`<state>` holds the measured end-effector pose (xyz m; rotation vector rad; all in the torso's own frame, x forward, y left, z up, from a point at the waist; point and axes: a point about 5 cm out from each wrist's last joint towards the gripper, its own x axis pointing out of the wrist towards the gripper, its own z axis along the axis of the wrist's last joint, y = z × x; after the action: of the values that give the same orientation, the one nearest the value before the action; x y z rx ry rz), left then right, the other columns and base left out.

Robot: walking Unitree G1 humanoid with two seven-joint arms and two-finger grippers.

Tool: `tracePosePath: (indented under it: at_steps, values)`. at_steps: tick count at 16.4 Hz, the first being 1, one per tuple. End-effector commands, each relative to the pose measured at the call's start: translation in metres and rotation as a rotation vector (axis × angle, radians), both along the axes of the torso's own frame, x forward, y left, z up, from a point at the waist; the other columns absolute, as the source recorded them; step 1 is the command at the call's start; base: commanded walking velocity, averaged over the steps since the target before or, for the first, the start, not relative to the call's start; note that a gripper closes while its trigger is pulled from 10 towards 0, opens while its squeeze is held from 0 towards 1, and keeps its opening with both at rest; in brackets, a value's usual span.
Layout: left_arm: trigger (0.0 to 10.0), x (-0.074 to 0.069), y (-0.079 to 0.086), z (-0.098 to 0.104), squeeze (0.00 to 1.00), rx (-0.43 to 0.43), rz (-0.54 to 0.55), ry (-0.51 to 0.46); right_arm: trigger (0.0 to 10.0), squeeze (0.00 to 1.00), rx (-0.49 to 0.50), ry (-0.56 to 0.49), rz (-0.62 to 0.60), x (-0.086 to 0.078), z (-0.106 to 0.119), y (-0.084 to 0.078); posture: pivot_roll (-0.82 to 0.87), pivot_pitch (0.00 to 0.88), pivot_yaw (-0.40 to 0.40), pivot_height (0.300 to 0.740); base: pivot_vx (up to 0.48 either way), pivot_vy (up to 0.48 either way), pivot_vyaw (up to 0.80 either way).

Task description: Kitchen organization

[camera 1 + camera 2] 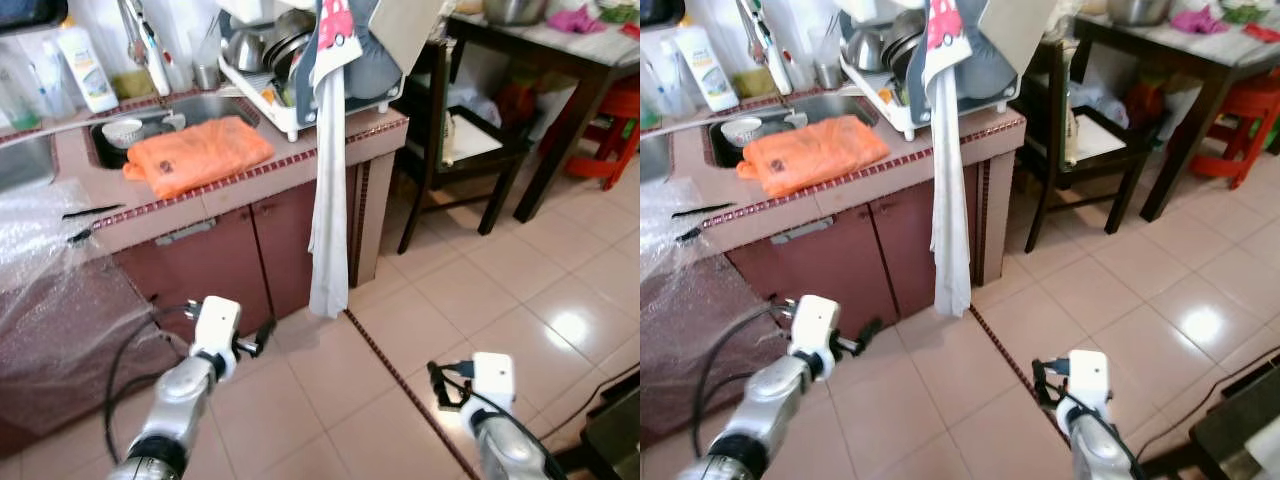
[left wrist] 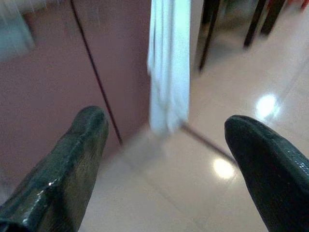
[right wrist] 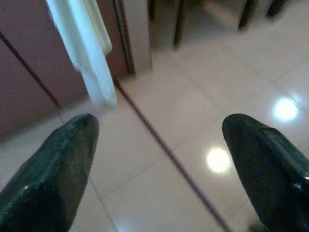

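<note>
Home kitchen. Tiled surface (image 1: 250,185) with maroon cabinet doors (image 1: 215,265) under it, sink (image 1: 200,108) at 11 o'clock holding a small bowl (image 1: 123,132). Dish rack (image 1: 290,75) at 12 o'clock stacked with metal pots and plates, detergent bottle (image 1: 86,68) behind the sink. Orange plastic bag (image 1: 197,155) lies on the sink's edge. White towel (image 1: 328,190) hangs down from the rack. Dark wooden dining table (image 1: 560,60) and chair (image 1: 455,130) at 1–2 o'clock, red stool (image 1: 615,135) beside them. Glossy beige floor tiles (image 1: 480,320).

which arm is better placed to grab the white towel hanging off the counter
Left, probably. The left gripper hangs open low beside the maroon cabinet, close to the bottom end of the long white towel. The right gripper, also open, hangs further out over the tiled floor.
</note>
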<state>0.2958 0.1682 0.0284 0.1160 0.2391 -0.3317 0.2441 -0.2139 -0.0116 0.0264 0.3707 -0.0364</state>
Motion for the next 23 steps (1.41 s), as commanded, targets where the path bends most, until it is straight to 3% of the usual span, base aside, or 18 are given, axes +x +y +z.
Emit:
tracePosePath:
  at_steps: [1, 2, 4, 5, 7, 9, 10, 12, 14, 16, 21, 23]
  values:
    - [10.0, -0.003, 0.005, 0.004, 0.00, 0.022, -0.016, -0.040, 10.0, 0.00, -0.014, -0.059, 0.034, 0.005, 0.014, -0.001, -0.04, 0.031, 0.072, 0.740, 0.000, 0.000, 0.00]
    - [10.0, -0.006, 0.010, 0.010, 0.00, 0.063, 0.019, -0.100, 10.0, 0.00, -0.045, -0.109, 0.055, 0.004, 0.026, -0.002, -0.04, 0.035, 0.076, 0.740, 0.000, 0.000, 0.00]
    - [10.0, -0.017, 0.018, 0.012, 0.00, 0.048, 0.041, -0.119, 10.0, 0.00, -0.080, -0.210, 0.040, -0.001, 0.053, -0.008, -0.04, 0.039, 0.078, 0.740, 0.000, 0.000, 0.00]
    - [10.0, -0.029, 0.021, 0.016, 0.00, 0.025, 0.063, -0.151, 10.0, 0.00, -0.163, -0.279, 0.035, -0.005, 0.071, -0.009, -0.04, 0.039, 0.078, 0.740, 0.000, 0.000, 0.00]
    - [10.0, -0.045, 0.026, 0.022, 0.00, -0.008, 0.165, -0.181, 10.0, 0.00, -0.134, -0.364, 0.031, -0.014, 0.098, 0.000, -0.04, 0.049, 0.064, 0.740, 0.000, 0.000, 0.00]
    - [10.0, -0.049, 0.023, 0.023, 0.00, -0.065, 0.184, -0.186, 10.0, 0.00, -0.147, -0.386, -0.038, -0.020, 0.110, 0.005, -0.02, 0.051, 0.048, 0.740, 0.000, 0.000, 0.00]
    - [10.0, -0.049, 0.020, 0.026, 0.00, -0.099, 0.186, -0.205, 10.0, 0.00, -0.082, -0.369, -0.058, -0.025, 0.113, 0.009, -0.02, 0.053, 0.039, 0.740, 0.000, 0.000, 0.00]
    - [10.0, -0.051, 0.012, 0.034, 0.00, -0.047, 0.125, -0.273, 10.0, 0.00, -0.087, -0.376, -0.087, -0.033, 0.114, 0.013, -0.01, 0.054, 0.024, 0.740, 0.000, 0.000, 0.00]
    - [10.0, -0.068, 0.018, 0.030, 0.00, 0.035, 0.127, -0.243, 10.0, 0.00, -0.111, -0.381, -0.023, -0.040, 0.121, 0.021, -0.01, 0.052, 0.020, 0.740, 0.000, 0.000, 0.00]
    - [10.0, -0.073, 0.025, 0.025, 0.00, 0.034, 0.146, -0.213, 10.0, 0.00, -0.145, -0.360, -0.012, -0.040, 0.123, 0.020, -0.01, 0.058, 0.018, 0.740, 0.000, 0.000, 0.00]
    - [10.0, -0.063, 0.026, 0.029, 0.00, 0.075, 0.143, -0.234, 10.0, 0.00, -0.130, -0.384, 0.009, -0.026, 0.131, 0.028, 0.01, 0.062, 0.025, 0.740, 0.000, 0.000, 0.64]
    - [10.0, -0.062, 0.033, 0.029, 0.00, 0.076, 0.182, -0.188, 10.0, 0.00, -0.095, -0.397, 0.000, -0.024, 0.133, 0.032, 0.02, 0.068, 0.037, 0.740, 0.000, 0.000, 0.30]
